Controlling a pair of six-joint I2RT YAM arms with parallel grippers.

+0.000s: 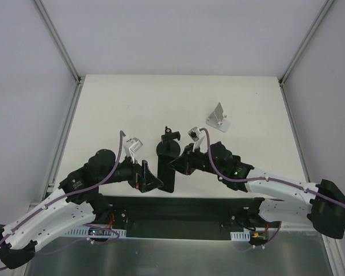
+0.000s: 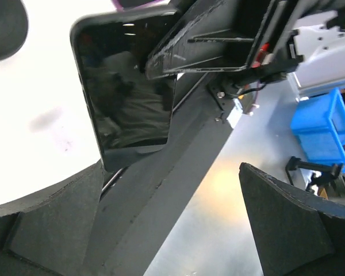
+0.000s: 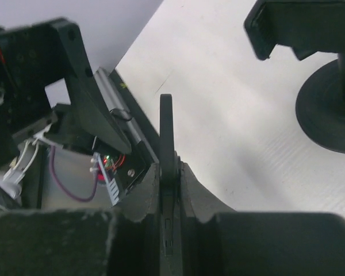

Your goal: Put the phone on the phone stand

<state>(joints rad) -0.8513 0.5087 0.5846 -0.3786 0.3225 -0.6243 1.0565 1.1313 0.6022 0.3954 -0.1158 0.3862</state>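
The black phone [image 2: 126, 92] stands on edge just above the table's near edge [image 1: 165, 172]. My right gripper [image 3: 168, 172] is shut on it, and the phone [image 3: 166, 129] shows edge-on between the two pads. In the top view the right gripper [image 1: 176, 165] reaches the phone from the right. My left gripper [image 2: 172, 230] is open, its jaws spread wide and apart from the phone, and sits just left of it [image 1: 152, 178]. A black phone stand [image 1: 168, 144] with a round base [image 3: 328, 109] stands just behind the phone.
A small silver folding stand [image 1: 218, 118] sits further back on the right of the white table [image 1: 132, 103]. Below the table's near edge run a dark rail and a metal shelf [image 2: 241, 190]. A blue bin [image 2: 325, 123] lies beyond it.
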